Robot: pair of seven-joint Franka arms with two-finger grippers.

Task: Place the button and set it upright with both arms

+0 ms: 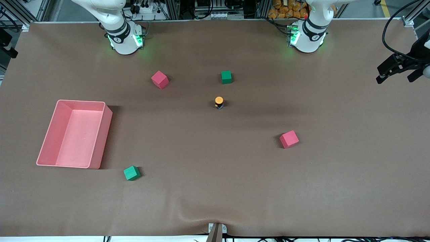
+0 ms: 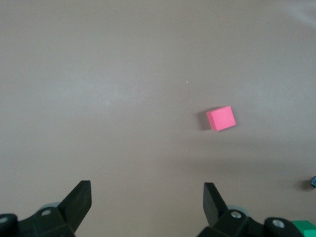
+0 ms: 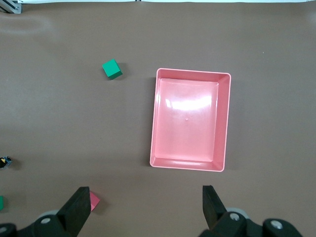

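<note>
The button (image 1: 219,102) stands upright in the middle of the table, orange cap on top of its black body. It is just nearer to the front camera than a green cube (image 1: 226,77). It shows only as a dark speck at the edge of the left wrist view (image 2: 313,183) and of the right wrist view (image 3: 5,161). My left gripper (image 2: 148,195) is open and empty, high over bare table at the left arm's end (image 1: 394,80). My right gripper (image 3: 146,197) is open and empty, high over the table beside the pink tray (image 3: 154,123); only part of it shows in the front view (image 1: 8,45).
The pink tray (image 1: 107,117) lies empty toward the right arm's end. One red cube (image 1: 160,79) lies near the right arm's base, another (image 1: 289,139) toward the left arm's end. A second green cube (image 1: 131,173) lies beside the tray, nearer to the front camera.
</note>
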